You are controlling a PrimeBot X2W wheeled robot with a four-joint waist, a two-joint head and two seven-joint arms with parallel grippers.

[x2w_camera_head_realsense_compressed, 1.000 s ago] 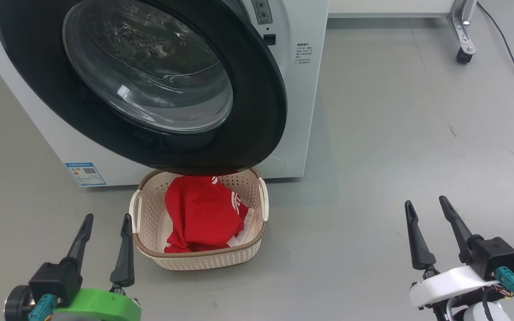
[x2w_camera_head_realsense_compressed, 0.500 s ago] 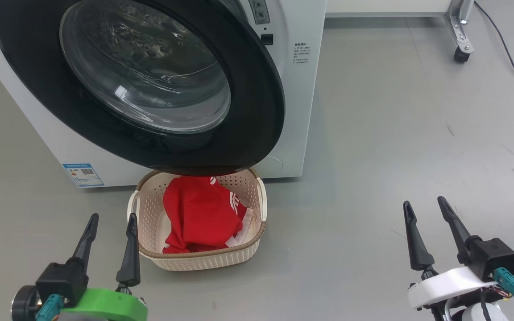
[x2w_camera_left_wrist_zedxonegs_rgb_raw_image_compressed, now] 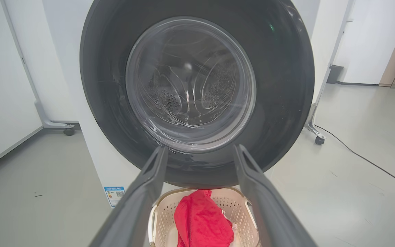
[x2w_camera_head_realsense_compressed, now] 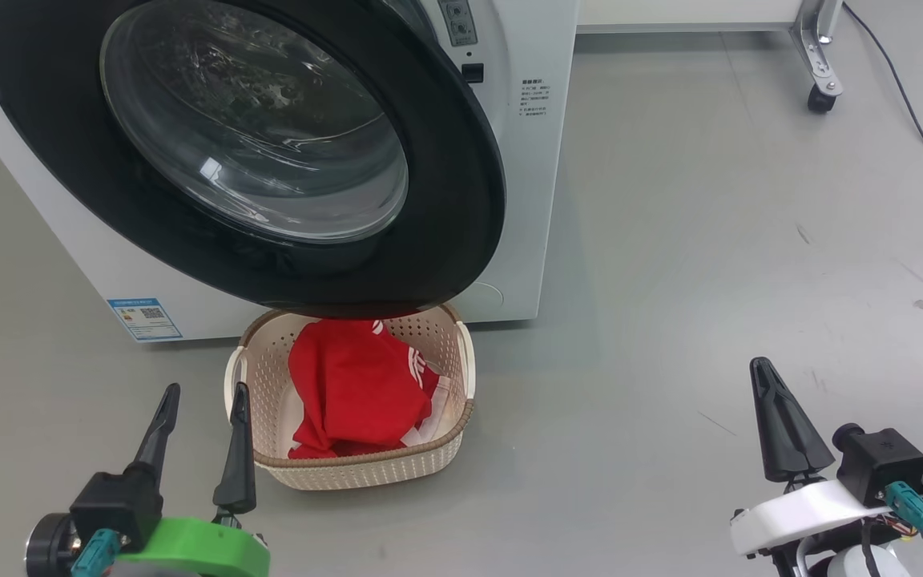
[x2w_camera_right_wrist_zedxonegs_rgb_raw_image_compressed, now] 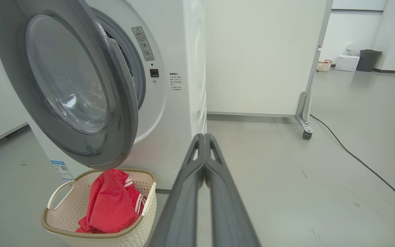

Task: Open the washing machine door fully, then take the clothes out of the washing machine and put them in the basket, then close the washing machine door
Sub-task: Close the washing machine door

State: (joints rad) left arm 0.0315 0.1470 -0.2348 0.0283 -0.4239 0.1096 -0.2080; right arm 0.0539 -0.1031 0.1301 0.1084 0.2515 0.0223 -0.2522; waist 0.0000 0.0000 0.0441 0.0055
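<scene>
The washing machine [x2w_camera_head_realsense_compressed: 521,200] stands at the upper left. The washing machine door [x2w_camera_head_realsense_compressed: 445,176] stands ajar, swung out from the white front, its black rim overhanging the basket [x2w_camera_head_realsense_compressed: 365,473] on the floor below. Red clothes [x2w_camera_head_realsense_compressed: 349,385] with white stripes lie in the basket. My left gripper [x2w_camera_head_realsense_compressed: 205,393] is open and empty just left of the basket. My right gripper [x2w_camera_head_realsense_compressed: 762,369] is shut on nothing, far to the right over bare floor. The left wrist view faces the door [x2w_camera_left_wrist_zedxonegs_rgb_raw_image_compressed: 279,85] between my open fingers [x2w_camera_left_wrist_zedxonegs_rgb_raw_image_compressed: 149,185]. The right wrist view shows the gap behind the door [x2w_camera_right_wrist_zedxonegs_rgb_raw_image_compressed: 122,113].
A blue label [x2w_camera_head_realsense_compressed: 145,318] sits low on the machine's front. A white wheeled panel with a caster [x2w_camera_head_realsense_compressed: 818,100] stands at the back right, and a black cable [x2w_camera_head_realsense_compressed: 910,120] runs across the grey floor beside it.
My right gripper's fingers have closed together on nothing. The head camera has shifted a little, so the whole picture sits slightly further left. Door, basket and clothes are unchanged.
</scene>
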